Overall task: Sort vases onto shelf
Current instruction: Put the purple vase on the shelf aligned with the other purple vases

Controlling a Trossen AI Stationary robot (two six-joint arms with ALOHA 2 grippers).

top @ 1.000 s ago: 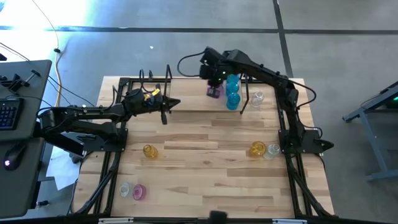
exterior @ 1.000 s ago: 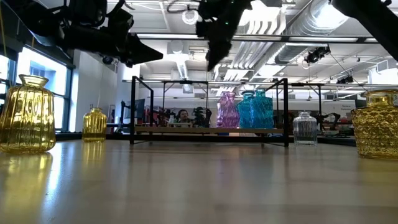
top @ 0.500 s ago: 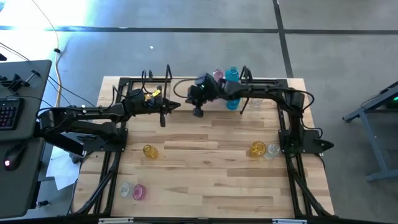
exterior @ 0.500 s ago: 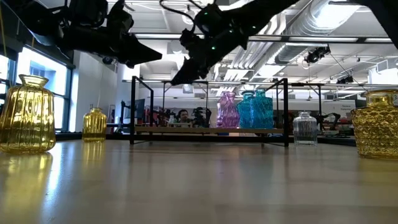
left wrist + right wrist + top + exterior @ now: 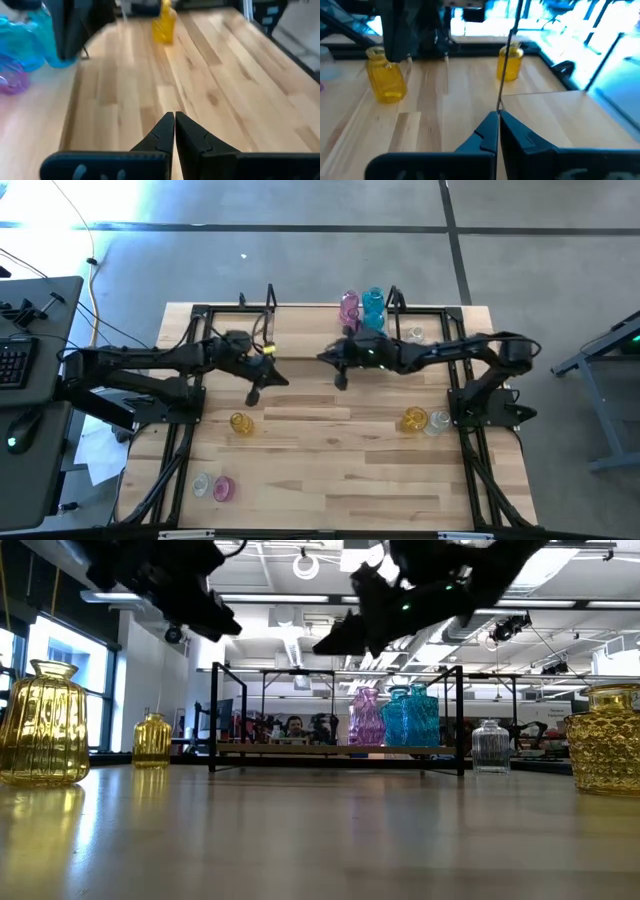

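the right gripper [image 5: 340, 383] is swinging off the shelf [image 5: 300, 313] to mid-frame, pinched empty like the left gripper [image 5: 252, 396]; vases [image 5: 361, 310] are standing upper centre. arms drawing apart.

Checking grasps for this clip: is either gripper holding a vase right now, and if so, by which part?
Nothing is held. The left gripper and the right gripper are both shut on nothing, hanging above the bare table in front of the shelf.
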